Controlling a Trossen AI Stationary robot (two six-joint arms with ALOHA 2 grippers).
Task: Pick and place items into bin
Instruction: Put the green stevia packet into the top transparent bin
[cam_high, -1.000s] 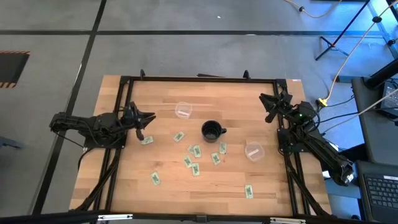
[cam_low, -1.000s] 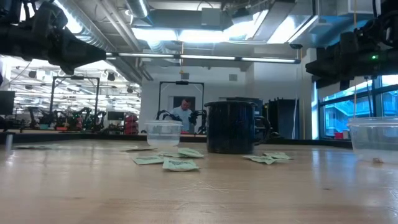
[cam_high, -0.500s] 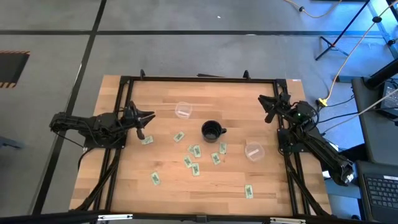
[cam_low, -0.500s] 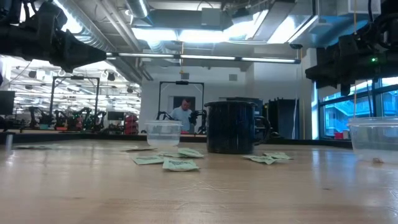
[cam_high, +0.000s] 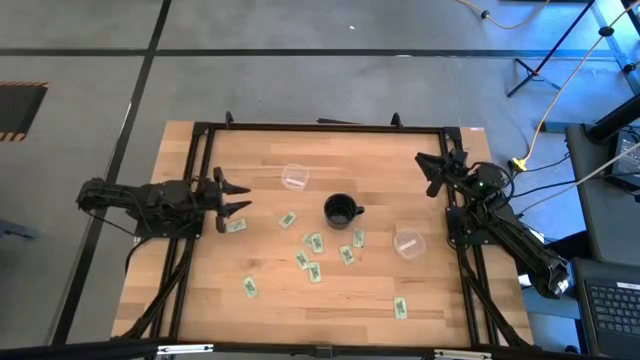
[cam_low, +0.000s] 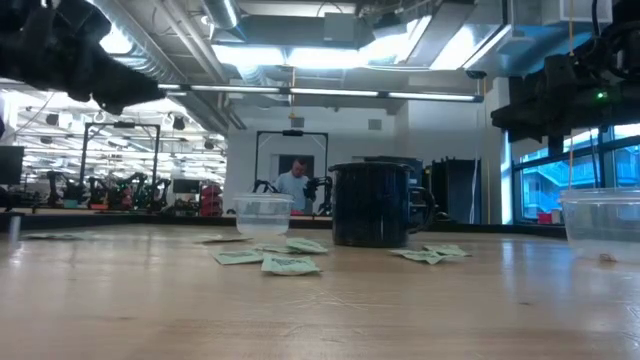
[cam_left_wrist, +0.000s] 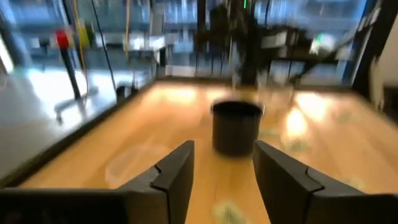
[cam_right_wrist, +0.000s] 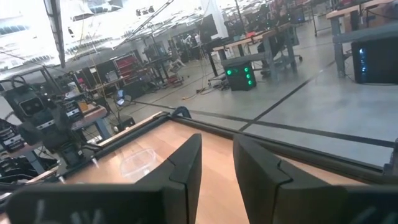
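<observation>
1. Wooden tabletop (cam_high: 270, 310) inside a black frame, seen from overhead: small flat pale green rectangular packets (cam_high: 314, 243) lie scattered around a black mug (cam_high: 341, 210), one lone packet (cam_high: 236, 226) sitting just beside the left gripper (cam_high: 236, 195). That gripper has its fingers spread and nothing between them. Two clear plastic cups stand out: one (cam_high: 294, 177) behind the mug, another (cam_high: 408, 243) near the right arm. The right gripper (cam_high: 433, 172) waits at the far right corner, clear of everything.

2. Down at table height, the packets (cam_low: 288, 264) lie slightly puffed and tilted on the wood in front of the mug (cam_low: 375, 205). I'd call them feather-light, thin and bendy, probably slick; best pinched across the short edges, pressing down onto the wood. A person stands far off in the room behind.

3. Left wrist camera: both dark fingers (cam_left_wrist: 174, 177) stand apart, empty, mug (cam_left_wrist: 236, 126) dead ahead.

4. Right wrist camera: fingers (cam_right_wrist: 186, 165) partly apart, gripping nothing, a clear cup (cam_right_wrist: 138, 162) on the wood beyond.
</observation>
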